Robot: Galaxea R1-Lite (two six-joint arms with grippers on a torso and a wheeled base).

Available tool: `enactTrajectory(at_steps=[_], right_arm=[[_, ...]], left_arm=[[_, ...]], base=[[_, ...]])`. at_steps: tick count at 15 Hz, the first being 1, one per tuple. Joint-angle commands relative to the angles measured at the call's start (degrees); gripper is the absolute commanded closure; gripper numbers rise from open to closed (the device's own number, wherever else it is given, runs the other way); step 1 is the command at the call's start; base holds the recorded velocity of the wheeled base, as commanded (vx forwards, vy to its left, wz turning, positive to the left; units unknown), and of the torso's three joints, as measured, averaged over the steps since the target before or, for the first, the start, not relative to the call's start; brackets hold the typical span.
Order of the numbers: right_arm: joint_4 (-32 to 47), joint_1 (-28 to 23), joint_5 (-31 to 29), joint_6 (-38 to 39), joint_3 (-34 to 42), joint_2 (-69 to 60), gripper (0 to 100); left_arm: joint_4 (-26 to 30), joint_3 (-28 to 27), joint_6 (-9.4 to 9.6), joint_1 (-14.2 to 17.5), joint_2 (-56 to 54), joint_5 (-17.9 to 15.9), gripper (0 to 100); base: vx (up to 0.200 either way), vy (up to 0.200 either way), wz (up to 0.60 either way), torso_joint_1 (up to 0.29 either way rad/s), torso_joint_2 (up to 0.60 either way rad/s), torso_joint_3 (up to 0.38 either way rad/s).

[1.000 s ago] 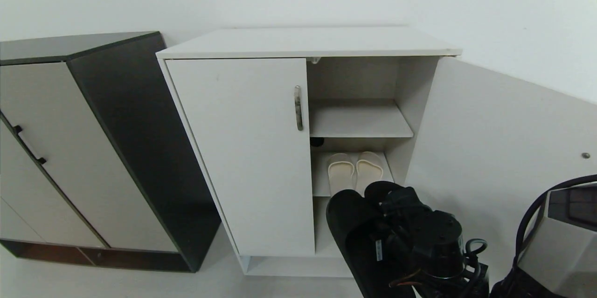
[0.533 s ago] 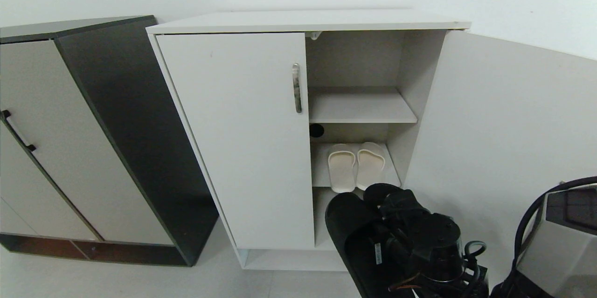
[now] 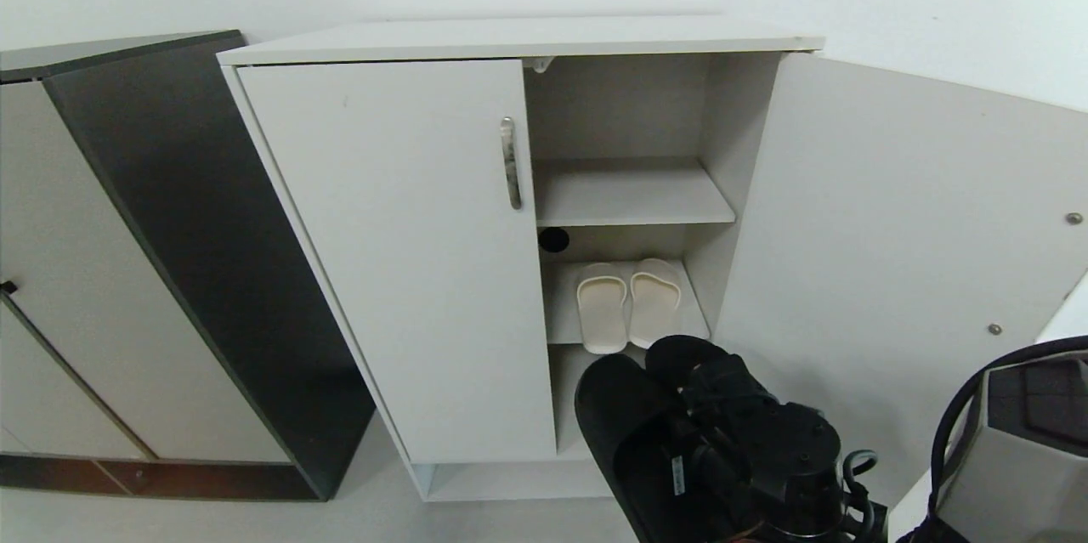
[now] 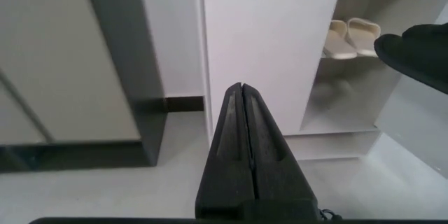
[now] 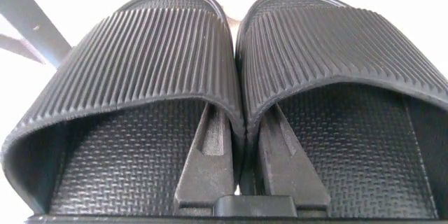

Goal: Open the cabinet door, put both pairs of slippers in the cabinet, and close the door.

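Observation:
The white cabinet (image 3: 391, 254) has its left door shut and its right door (image 3: 892, 254) swung wide open. A cream pair of slippers (image 3: 627, 303) lies on the middle shelf and shows as the cream slippers (image 4: 353, 36) in the left wrist view. My right gripper (image 5: 238, 161) is shut on the black pair of slippers (image 3: 633, 420), one finger (image 5: 206, 155) inside each slipper, pinching the touching inner walls. The black slippers (image 5: 231, 77) hang just in front of the bottom compartment. My left gripper (image 4: 242, 91) is shut and holds nothing, low before the shut left door.
A dark cabinet (image 3: 170, 229) with pale doors stands a little to the left of the white cabinet. The upper shelf (image 3: 629, 195) is bare. A metal handle (image 3: 510, 162) sits on the shut left door. Pale floor (image 4: 175, 175) lies in front.
The whole head picture has shifted, with the cabinet now larger and further left, so the camera moved. The black slippers stay in my right gripper before the lower opening.

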Motion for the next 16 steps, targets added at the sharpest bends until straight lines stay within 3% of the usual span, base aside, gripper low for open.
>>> enactTrajectory(at_steps=[1,4,7,11,14,16], right_arm=[[-0.54,0.15,-0.1,-0.06,-1.17,0.6,100],[6.22,0.15,-1.16,0.47,-9.17,0.16,100],[30.39,0.06,-12.05,7.33,-27.27,-2.56,100],[50.78,0.94,-15.39,9.79,-41.78,-7.31,100],[59.05,0.94,-15.92,10.76,-48.81,-9.42,100],[59.92,0.94,-16.27,10.76,-50.13,-9.68,100]], left_arm=[[-0.02,-0.01,-0.01,0.0,-0.01,0.0,100],[-0.02,-0.01,-0.01,0.0,-0.01,0.0,100],[-0.02,-0.01,0.08,0.0,-0.01,0.0,100],[-0.02,-0.01,0.08,0.0,-0.01,0.0,100],[-0.02,-0.01,0.08,0.0,-0.01,0.0,100],[-0.02,-0.01,0.08,0.0,-0.01,0.0,100]], base=[[0.0,0.0,0.0,0.0,0.0,0.0],[0.0,0.0,0.0,0.0,0.0,0.0],[0.0,0.0,0.0,0.0,0.0,0.0],[0.0,0.0,0.0,0.0,0.0,0.0],[0.0,0.0,0.0,0.0,0.0,0.0],[0.0,0.0,0.0,0.0,0.0,0.0]])
